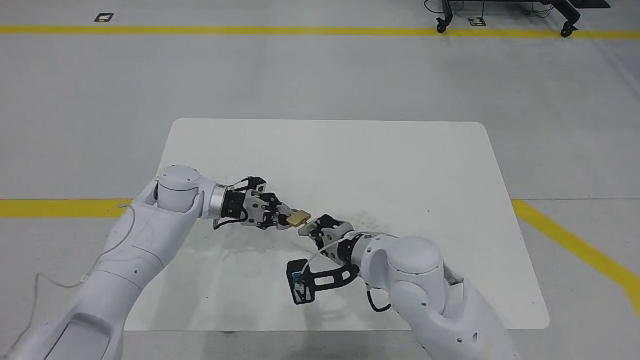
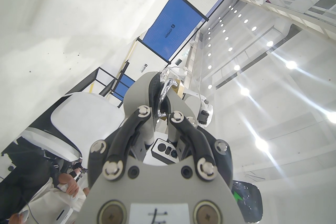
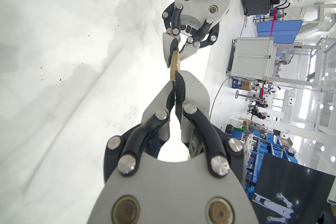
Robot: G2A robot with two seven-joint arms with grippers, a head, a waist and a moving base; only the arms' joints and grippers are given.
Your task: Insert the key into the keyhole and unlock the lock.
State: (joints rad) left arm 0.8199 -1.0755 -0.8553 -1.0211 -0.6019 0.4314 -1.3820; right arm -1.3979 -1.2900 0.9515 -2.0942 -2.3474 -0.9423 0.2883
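The brass lock [image 1: 297, 218] is held in the air over the left half of the table [image 1: 420, 160], about midway between its far edge and the edge by the robot. It sits between the two grippers. The left gripper [image 1: 280, 215] comes in from the table's left side, and its fingers [image 2: 139, 93] are clamped on the lock at the end with the silver shackle [image 2: 166, 89], which curves up between them. The lock's brass body sticks out past the fingertips toward the right arm. The right gripper [image 3: 176, 79] meets the lock from the opposite side, tip to tip with the left one. Its fingers [image 3: 191, 93] are pressed close together, and their ends touch the free end of the brass body. The key cannot be made out between them.
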